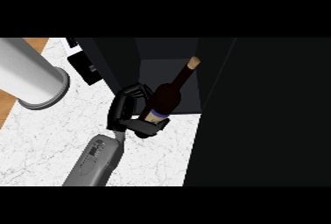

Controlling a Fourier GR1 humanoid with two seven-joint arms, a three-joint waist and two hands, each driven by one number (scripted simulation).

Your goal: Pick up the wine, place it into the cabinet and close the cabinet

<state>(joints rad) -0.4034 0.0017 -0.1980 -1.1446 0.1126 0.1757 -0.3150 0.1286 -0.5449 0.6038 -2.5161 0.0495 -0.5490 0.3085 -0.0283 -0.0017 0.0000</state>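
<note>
This is looking like a home kitchen. A white, grey-veined stone counter (51,144) is filling the lower left, the sort of top that is usually serving as a worktop, and a strip of warm wood (37,43) is showing past its left edge. A dark cabinet (119,57) is standing on the counter with its door (271,109) hanging open, and a dark wine bottle (169,94) with a cork is held tilted in my gripper in front of its opening. A big grey round container (29,74) is sitting on the counter to the cabinet's left.
</note>
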